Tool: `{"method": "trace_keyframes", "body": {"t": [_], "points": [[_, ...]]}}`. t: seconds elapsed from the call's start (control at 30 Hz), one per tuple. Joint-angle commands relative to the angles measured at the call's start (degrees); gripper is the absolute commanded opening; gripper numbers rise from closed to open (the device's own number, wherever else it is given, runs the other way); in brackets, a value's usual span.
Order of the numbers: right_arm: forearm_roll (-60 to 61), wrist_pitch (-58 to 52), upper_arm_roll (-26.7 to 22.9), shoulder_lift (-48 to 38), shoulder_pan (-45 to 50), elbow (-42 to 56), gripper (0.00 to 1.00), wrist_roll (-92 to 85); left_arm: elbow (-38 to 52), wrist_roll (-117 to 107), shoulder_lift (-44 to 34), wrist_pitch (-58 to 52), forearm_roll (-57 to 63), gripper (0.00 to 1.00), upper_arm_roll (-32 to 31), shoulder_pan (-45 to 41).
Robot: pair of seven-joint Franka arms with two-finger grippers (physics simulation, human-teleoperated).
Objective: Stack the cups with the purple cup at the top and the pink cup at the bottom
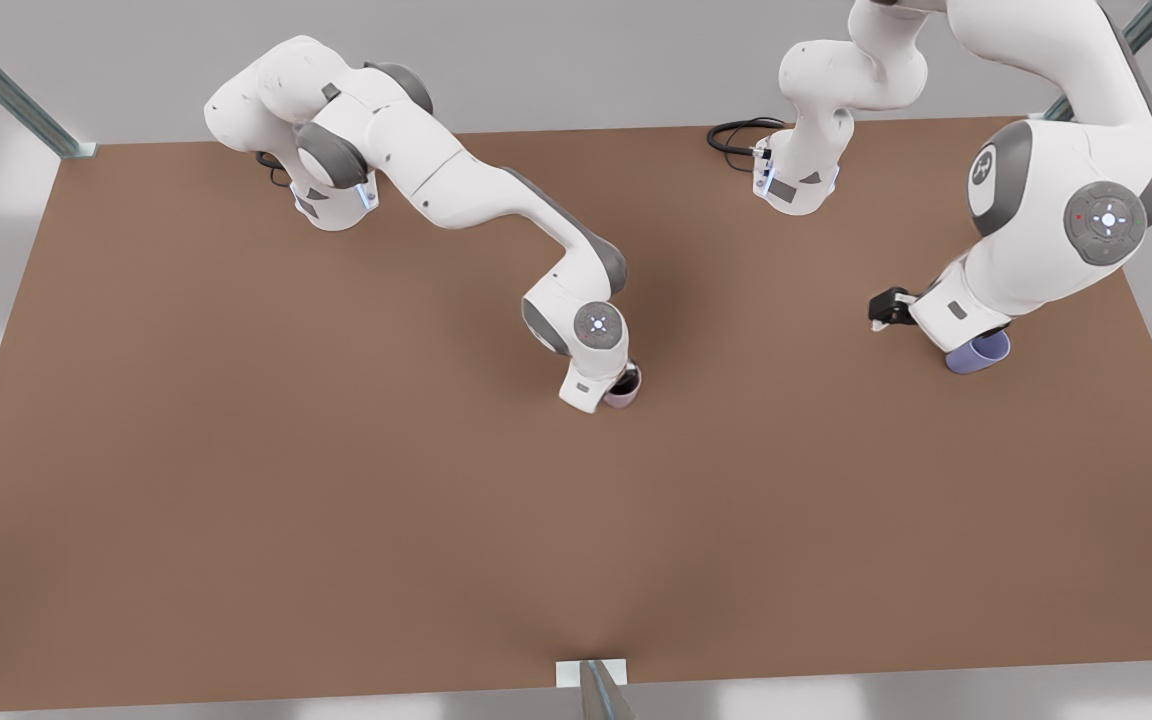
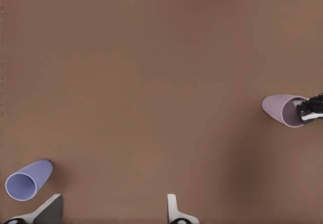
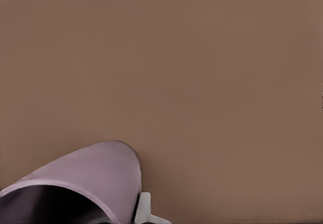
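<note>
Purple cup point(image 1: 978, 352) sits at the front view's right edge, just outside one finger of our wide-spread left gripper point(image 2: 113, 206), not between the pair. Pink cup point(image 1: 624, 392) stands well apart at frame centre, with our right gripper point(image 2: 310, 109) at its rim. We cannot tell whether that gripper pinches it.
</note>
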Motion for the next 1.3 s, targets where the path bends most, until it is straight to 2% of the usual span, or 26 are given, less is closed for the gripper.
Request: {"method": "trace_keyframes", "body": {"t": [0.0, 0.03, 0.07, 0.13, 0.2, 0.3, 0.37, 0.47, 0.53, 0.6, 0.67, 0.7, 0.73, 0.8, 0.87, 0.9, 1.0, 1.27], "points": [[-0.3, 2.2, -0.1, -0.2, 0.0, -0.1, 0.63, 27.1, 0.1, -0.1, 0.1, 0.3, 1.0, 1.0, 1.0, 0.8], [-0.4, 2.2, -0.1, -0.2, 0.0, -0.1, 1.0, 27.1, 0.2, 0.0, 0.1, 0.4, 0.9, 1.0, 3.9, 0.8], [-0.4, 2.2, -0.1, -0.2, 0.0, -0.1, 1.0, 27.0, 0.1, 0.2, 0.9, 1.0, 1.1, 1.0, 6.8, 0.8], [-0.5, 2.2, -0.1, -0.4, -0.1, -0.1, 1.0, 26.9, -4.1, 1.8, -0.2, 7.8, 0.9, 1.0, 7.9, 6.1], [-0.4, 1.9, -0.2, -0.8, -0.2, 0.0, 1.0, 26.7, -6.7, 12.3, 1.5, 13.2, 0.9, 1.0, 8.2, 10.8], [-0.1, 1.3, -0.5, -1.4, -0.4, 0.2, 1.0, 26.6, -14.2, 29.4, 1.6, 21.0, 0.4, 1.0, 14.0, 14.1], [0.1, -0.9, -0.8, -3.2, -0.8, 0.7, 1.0, 26.5, -17.0, 32.5, 1.6, 23.0, 0.6, 1.0, 15.4, 14.6], [0.2, -2.6, -0.8, -4.7, -1.4, 1.4, 1.0, 26.5, -24.1, 35.5, 2.6, 33.3, 0.8, 1.0, 16.1, 17.1], [0.2, -4.3, -0.8, -7.2, -3.4, 1.0, 1.0, 25.0, -28.6, 35.5, 2.4, 34.2, 0.8, 1.0, 16.1, 17.5], [0.2, -12.5, -0.7, -14.9, -9.3, -0.6, 1.0, 13.4, -31.5, 35.5, 2.6, 37.4, 0.9, 1.0, 17.4, 17.5], [-0.6, -20.7, -1.0, -24.2, -19.8, -4.0, 1.0, -11.2, -32.9, 35.6, 2.8, 39.4, 0.9, 1.0, 18.1, 17.8], [-0.8, -23.9, -2.9, -27.7, -24.1, -5.3, 1.0, -22.8, -32.9, 35.5, 3.0, 39.7, 0.9, 1.0, 18.2, 18.6], [-5.9, -24.5, -4.0, -31.8, -28.6, -8.0, 1.0, -34.3, -32.8, 35.5, 3.3, 41.2, 0.9, 1.0, 18.2, 19.2], [-8.8, -28.5, -3.8, -37.5, -36.1, -9.7, 1.0, -39.3, -32.9, 35.4, 4.8, 43.1, 1.0, 1.0, 18.2, 20.7], [-8.7, -29.0, -1.3, -40.2, -43.5, -11.2, 1.0, -39.4, -33.7, 35.4, 5.0, 43.1, 1.0, 1.0, 18.2, 21.2], [-9.2, -32.5, -1.5, -38.6, -43.4, -8.7, 1.0, -38.9, -34.2, 35.4, 5.1, 43.2, 1.0, 1.0, 18.2, 21.2], [-9.3, -35.8, -1.7, -37.3, -43.8, -9.1, 1.0, -39.4, -36.2, 35.4, 6.0, 47.5, 1.0, 1.0, 18.2, 21.5], [-4.9, -29.6, -2.3, -30.8, -47.6, -6.3, 1.0, -38.8, -38.4, 35.4, 9.3, 51.2, 1.0, 1.0, 18.2, 22.6]]}}
